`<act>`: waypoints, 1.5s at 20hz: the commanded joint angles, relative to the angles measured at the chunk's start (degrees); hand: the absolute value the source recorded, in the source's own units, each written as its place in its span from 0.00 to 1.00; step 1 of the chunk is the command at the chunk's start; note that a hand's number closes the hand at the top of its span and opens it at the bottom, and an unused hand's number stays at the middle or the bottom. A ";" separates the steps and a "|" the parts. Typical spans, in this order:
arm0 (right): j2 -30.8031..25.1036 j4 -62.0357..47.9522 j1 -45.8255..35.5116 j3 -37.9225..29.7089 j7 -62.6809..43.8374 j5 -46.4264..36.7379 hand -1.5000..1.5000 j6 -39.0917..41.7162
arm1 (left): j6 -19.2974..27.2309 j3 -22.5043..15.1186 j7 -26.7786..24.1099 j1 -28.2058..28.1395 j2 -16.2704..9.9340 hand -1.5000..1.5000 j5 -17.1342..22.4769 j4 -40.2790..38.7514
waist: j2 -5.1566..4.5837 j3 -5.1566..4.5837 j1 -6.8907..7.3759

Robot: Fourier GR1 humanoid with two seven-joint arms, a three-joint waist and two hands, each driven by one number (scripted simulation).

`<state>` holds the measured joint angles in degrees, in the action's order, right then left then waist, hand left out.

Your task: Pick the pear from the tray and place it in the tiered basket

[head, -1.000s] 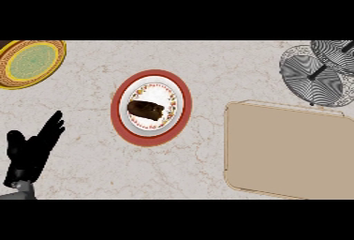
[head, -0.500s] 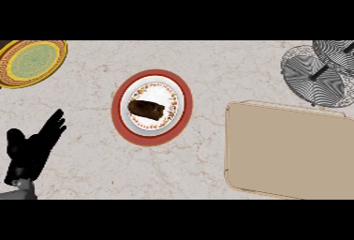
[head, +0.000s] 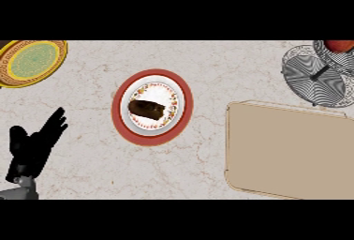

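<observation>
One hand in view: left hand (head: 33,146), open, holding nothing, resting as before.
Tray (head: 290,150): bare; view has shifted left.
Tiered basket (head: 319,75): you now see a reddish fruit (head: 340,45) in it.

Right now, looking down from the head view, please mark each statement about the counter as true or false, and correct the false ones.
1. The tray holds a pear. False: its surface shows nothing on it.
2. A dark brown food item lies on the red-rimmed plate. True.
3. The left hand is curled round an object. False: it is open, fingers straight, at the lower left, holding nothing.
4. The tiered basket stands at the upper right, beyond the tray. True.
5. The right hand is over the tray. False: no right hand shows in this view.
6. A yellow-rimmed plate sits at the upper left corner. True.
</observation>
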<state>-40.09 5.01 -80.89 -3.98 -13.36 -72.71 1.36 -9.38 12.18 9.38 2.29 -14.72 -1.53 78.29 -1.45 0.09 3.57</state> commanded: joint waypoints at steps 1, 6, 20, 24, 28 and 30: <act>-1.96 -1.48 1.23 -3.06 -5.07 2.76 0.00 0.99 | -1.09 1.28 0.36 -1.66 -1.17 0.50 1.29 1.71 | 0.11 0.02 0.31; -3.18 1.73 0.77 -5.66 -1.23 5.44 0.00 -2.18 | 0.12 0.32 1.68 0.24 0.57 0.50 0.87 0.76 | -0.11 0.04 0.13; -13.37 5.97 -1.24 -21.66 -6.25 20.67 0.00 -6.51 | 0.70 1.46 -0.50 -4.91 0.07 0.50 0.02 2.26 | 1.47 -0.02 -2.85; -16.66 7.17 1.10 -29.80 -1.00 29.36 0.00 -5.47 | 1.61 1.68 -0.19 -3.79 0.77 0.50 -0.19 0.05 | 1.88 0.02 -5.02; -20.04 8.25 7.66 -36.28 6.44 36.53 0.00 -3.32 | -0.20 2.83 -0.56 -7.22 -0.01 0.50 1.41 1.49 | 2.14 0.05 -5.15; -21.33 7.66 12.53 -38.28 9.59 39.22 0.00 1.54 | 0.57 3.63 0.61 -6.51 -0.49 0.50 1.56 2.32 | 2.35 0.02 -5.89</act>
<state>-58.26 12.69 -74.20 -37.29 -9.15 -39.25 -2.18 -8.83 14.97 8.46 -3.30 -14.91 -0.67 79.74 0.59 0.14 -1.32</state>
